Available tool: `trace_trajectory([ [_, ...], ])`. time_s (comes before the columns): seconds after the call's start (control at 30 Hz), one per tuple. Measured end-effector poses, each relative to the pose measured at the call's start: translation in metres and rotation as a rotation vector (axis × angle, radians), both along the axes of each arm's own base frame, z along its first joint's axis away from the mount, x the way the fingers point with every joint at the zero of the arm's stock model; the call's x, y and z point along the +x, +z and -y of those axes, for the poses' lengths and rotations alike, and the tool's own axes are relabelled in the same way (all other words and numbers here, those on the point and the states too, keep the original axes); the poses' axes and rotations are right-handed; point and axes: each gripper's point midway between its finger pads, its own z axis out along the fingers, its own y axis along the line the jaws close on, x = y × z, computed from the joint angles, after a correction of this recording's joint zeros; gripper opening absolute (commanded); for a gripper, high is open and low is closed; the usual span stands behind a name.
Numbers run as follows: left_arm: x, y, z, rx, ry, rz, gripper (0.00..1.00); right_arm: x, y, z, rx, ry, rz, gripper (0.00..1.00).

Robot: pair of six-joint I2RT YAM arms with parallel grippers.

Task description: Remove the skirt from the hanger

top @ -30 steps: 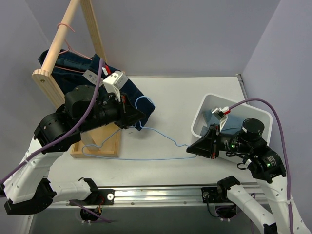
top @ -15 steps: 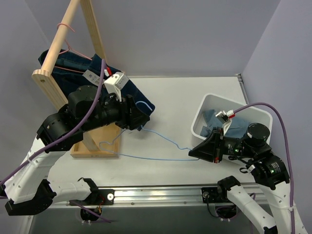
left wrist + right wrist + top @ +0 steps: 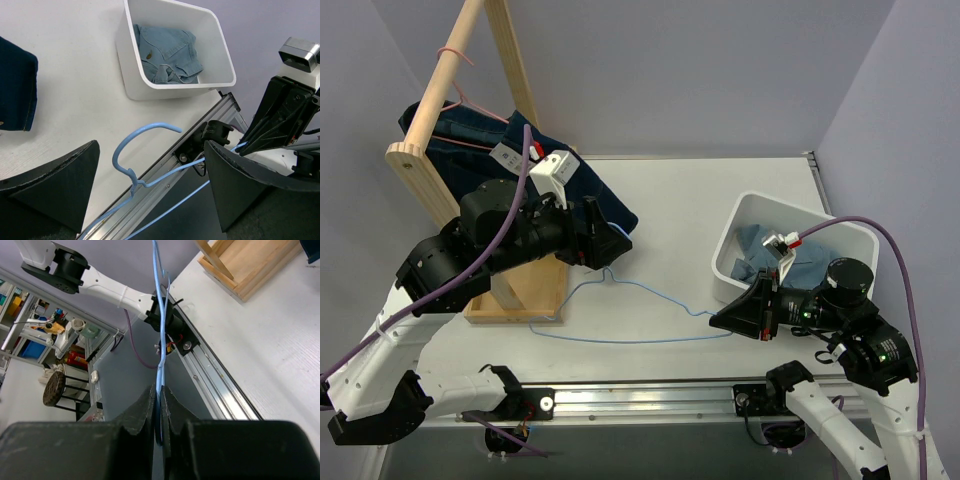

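Note:
The dark blue skirt (image 3: 612, 203) hangs from the wooden rack, and its edge shows in the left wrist view (image 3: 17, 92). My left gripper (image 3: 610, 240) hangs just above it, open and holding nothing (image 3: 150, 150). The light-blue wire hanger (image 3: 620, 340) is held bare above the table's front, its hook (image 3: 140, 134) between and below the left fingers. My right gripper (image 3: 714, 319) is shut on the hanger's right end (image 3: 159, 395), and the hanger wire (image 3: 160, 315) runs away from the jaws.
A wooden rack (image 3: 450, 70) with a block base (image 3: 525, 290) stands at the left, with more dark denim draped behind it. A white bin (image 3: 738, 225) holding a light-blue denim garment (image 3: 167, 50) sits at the right. The table's front rail (image 3: 650, 400) runs along the near edge.
My left gripper has opened and let go of the hanger. The right gripper drew the hanger toward the near right, and the hanger dropped lower.

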Motion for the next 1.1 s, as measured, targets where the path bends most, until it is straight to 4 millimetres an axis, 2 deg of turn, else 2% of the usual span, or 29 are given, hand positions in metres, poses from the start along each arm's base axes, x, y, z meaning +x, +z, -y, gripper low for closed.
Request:
trace_trajectory([
  [0.23,0.004,-0.001,-0.011,0.022,0.051,0.016,0.94,0.004,-0.012,0.004,-0.044,-0.036,-0.012,0.0],
  [0.43,0.008,-0.007,-0.022,0.055,0.096,0.024,0.94,0.015,-0.01,0.006,-0.057,-0.099,0.014,0.0],
  [0.57,-0.001,-0.01,-0.035,0.058,0.104,0.027,0.94,0.03,-0.011,0.007,-0.072,-0.154,0.025,0.0],
  [0.7,-0.013,-0.009,-0.042,0.042,0.077,0.032,1.0,0.052,-0.011,0.004,-0.099,-0.185,0.006,0.0],
  [0.73,-0.016,-0.01,-0.043,0.04,0.069,0.031,0.93,0.059,-0.01,0.002,-0.108,-0.19,0.0,0.0],
  [0.8,-0.023,-0.017,-0.044,0.04,0.046,0.017,0.91,0.073,-0.009,-0.002,-0.12,-0.195,-0.006,0.0],
  [0.93,-0.04,-0.051,-0.045,0.065,-0.017,-0.041,0.81,0.097,-0.003,-0.011,-0.124,-0.192,-0.001,0.0],
  [0.97,-0.044,-0.06,-0.045,0.071,-0.031,-0.061,0.72,0.103,-0.002,-0.014,-0.125,-0.188,-0.001,0.0],
  [1.1,-0.059,-0.096,-0.046,0.09,-0.075,-0.136,0.6,0.123,0.008,-0.026,-0.12,-0.17,0.007,0.0],
])
